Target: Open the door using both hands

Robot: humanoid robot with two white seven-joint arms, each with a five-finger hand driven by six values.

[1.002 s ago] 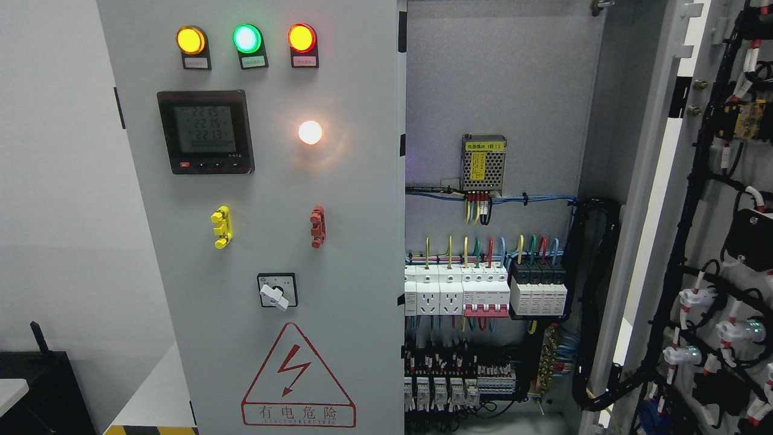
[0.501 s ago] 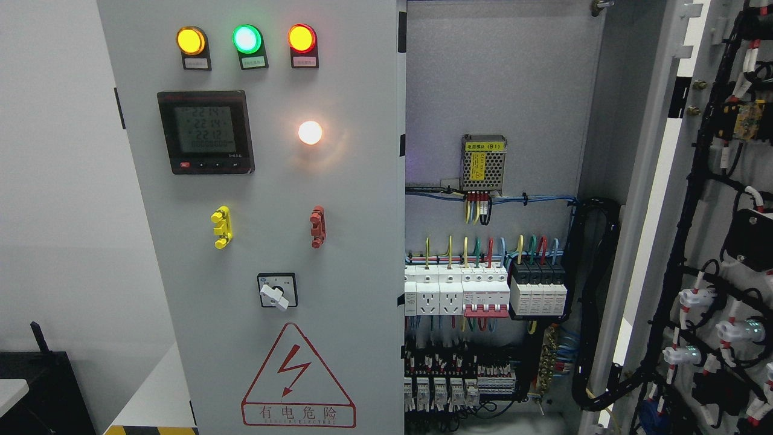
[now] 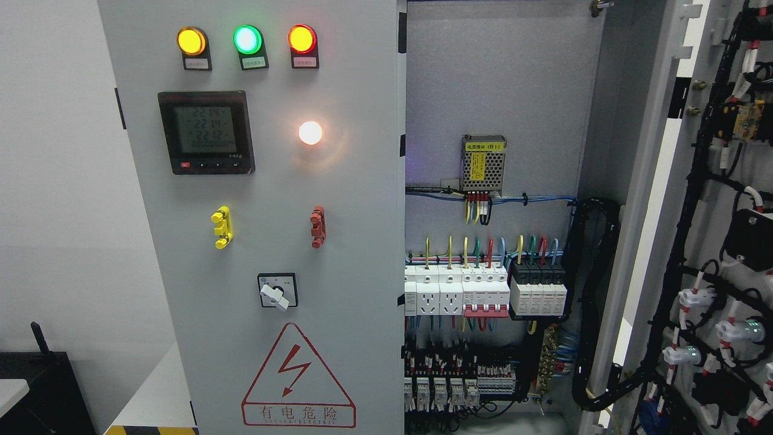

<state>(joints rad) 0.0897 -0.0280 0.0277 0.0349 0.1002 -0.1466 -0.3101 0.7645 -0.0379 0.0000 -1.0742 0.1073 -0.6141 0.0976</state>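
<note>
A grey electrical cabinet fills the head view. Its left door (image 3: 272, 199) is closed and carries three lit lamps, a digital meter (image 3: 205, 132), a glowing white lamp, a yellow handle (image 3: 221, 227), a red handle (image 3: 317, 226), a rotary switch (image 3: 277, 290) and a red warning triangle. The right door (image 3: 712, 241) stands swung wide open at the right edge, its inner side covered with black wiring. Between them the cabinet interior (image 3: 489, 241) shows breakers and coloured wires. Neither of my hands nor arms appears in the picture.
A small metal power supply (image 3: 483, 163) hangs inside the cabinet above the breaker row (image 3: 483, 290). A thick black cable bundle (image 3: 595, 302) runs down by the right door's hinge side. A dark unit (image 3: 42, 393) and white wall lie left of the cabinet.
The view has shifted a hair; the meter digits flickered. Both doors stand as before.
</note>
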